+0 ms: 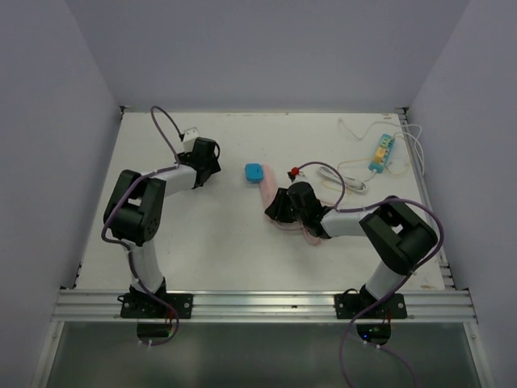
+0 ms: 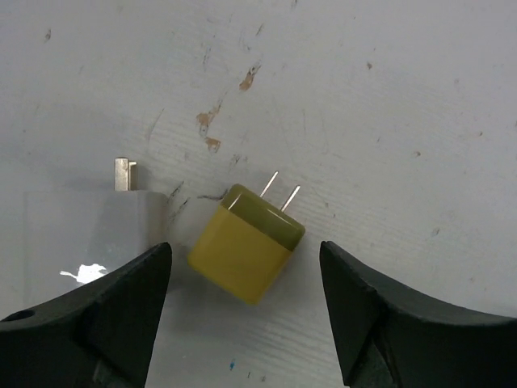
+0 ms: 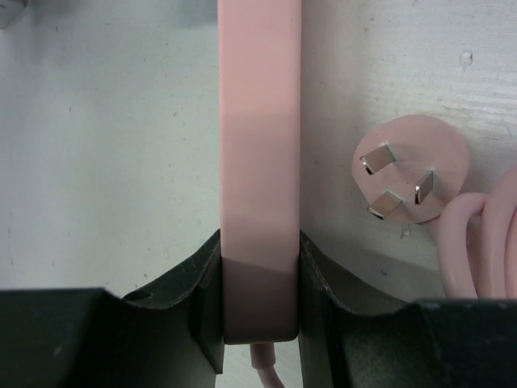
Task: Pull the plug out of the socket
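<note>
Yellow plug [image 2: 245, 242] lies loose inside my released left pincer [image 2: 244, 267], right pincer [image 3: 260, 267] clenched on the pink power strip [image 3: 260, 121], so I'd lift the left straight up, no nudging.

Plug [image 2: 242, 252] is smooth yellow plastic with shiny metal prongs [image 2: 270, 183], power strip [image 3: 260, 162] matt pink plastic, table [image 2: 388, 97] scuffed, stained white paint.

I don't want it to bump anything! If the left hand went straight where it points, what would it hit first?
Most likely the small yellow cube-shaped plug with two metal prongs, lying on the white table between the open left hand's fingers, though depth is unclear.
</note>
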You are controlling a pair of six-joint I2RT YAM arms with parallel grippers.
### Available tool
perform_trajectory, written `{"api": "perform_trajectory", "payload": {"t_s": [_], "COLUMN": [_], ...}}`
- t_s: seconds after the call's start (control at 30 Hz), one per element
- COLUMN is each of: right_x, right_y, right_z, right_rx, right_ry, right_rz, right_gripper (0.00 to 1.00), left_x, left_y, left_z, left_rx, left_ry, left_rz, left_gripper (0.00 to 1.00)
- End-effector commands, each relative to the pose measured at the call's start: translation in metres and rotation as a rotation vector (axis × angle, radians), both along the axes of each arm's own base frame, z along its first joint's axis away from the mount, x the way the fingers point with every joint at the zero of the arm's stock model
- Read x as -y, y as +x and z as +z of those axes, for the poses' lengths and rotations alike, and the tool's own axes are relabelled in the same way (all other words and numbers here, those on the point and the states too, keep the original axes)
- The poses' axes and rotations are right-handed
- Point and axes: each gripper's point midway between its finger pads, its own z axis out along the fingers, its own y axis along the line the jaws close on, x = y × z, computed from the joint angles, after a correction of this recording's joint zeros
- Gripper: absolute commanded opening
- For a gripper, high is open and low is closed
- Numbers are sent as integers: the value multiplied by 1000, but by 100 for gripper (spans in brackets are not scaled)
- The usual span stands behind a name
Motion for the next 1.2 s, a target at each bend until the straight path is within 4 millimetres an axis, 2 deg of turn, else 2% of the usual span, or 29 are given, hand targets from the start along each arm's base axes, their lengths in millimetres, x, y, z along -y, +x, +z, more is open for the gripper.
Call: {"api": "perform_trajectory", "payload": {"t_s": [0.0, 0.03, 0.1, 0.13, 0.23, 0.27, 0.33, 0.37, 0.43, 0.5, 0.6, 0.73, 0.87, 0.9, 0.93, 1.0, 1.03, 1.13, 1.17], "right_x": [37, 37, 37, 37, 39, 36, 36, 35, 34, 33, 33, 29, 26, 26, 25, 25, 26, 28, 29], "right_y": [-38, -38, -39, -39, -42, -45, -50, -51, -59, -63, -69, -79, -85, -85, -85, -84, -84, -81, -79], "right_z": [-46, -44, -42, -39, -37, -34, -34, -31, -31, -28, -28, -28, -27, -26, -26, -26, -27, -25, -22], "right_rx": [-162, -159, -158, -151, -147, -150, -159, -154, -166, -163, -156, -160, -165, -166, -165, -166, -167, -154, -136], "right_ry": [-172, -169, -168, -164, -174, -164, -166, -164, -155, -149, -147, -114, -98, -99, -97, -99, -102, -126, -138], "right_rz": [16, 16, 20, 23, 37, 68, 90, 104, 138, 170, 208, 258, 293, 295, 298, 302, 302, 299, 299], "right_gripper": [0, 0, 0, 0, 0, 0, 0, 0, 0, 0, 0, 0, 0, 3, 13, 26, 37, 52, 54], "left_x": [-1, 0, 6, 5, 16, 19, 29, 34, 48, 65, 87, 118, 133, 134, 134, 136, 137, 132, 130], "left_y": [-5, -10, -13, -22, -32, -34, -42, -46, -57, -67, -86, -111, -125, -126, -129, -133, -134, -139, -140], "left_z": [22, 20, 31, 35, 45, 59, 66, 77, 79, 90, 90, 79, 67, 66, 60, 57, 57, 60, 61], "left_rx": [57, 49, 68, 54, 63, 89, 90, 110, 102, 115, 118, 90, 62, 64, 49, 38, 39, 46, 51], "left_ry": [-55, -66, -106, -119, -188, -210, -247, -268, -318, -394, -502, -625, -679, -692, -692, -704, -705, -702, -696], "left_rz": [16, 17, -3, -6, -47, -62, -110, -133, -194, -254, -331, -401, -420, -417, -415, -419, -422, -412, -406], "left_gripper": [79, 80, 81, 83, 86, 87, 87, 87, 87, 87, 85, 84, 84, 84, 84, 83, 83, 83, 83]}}
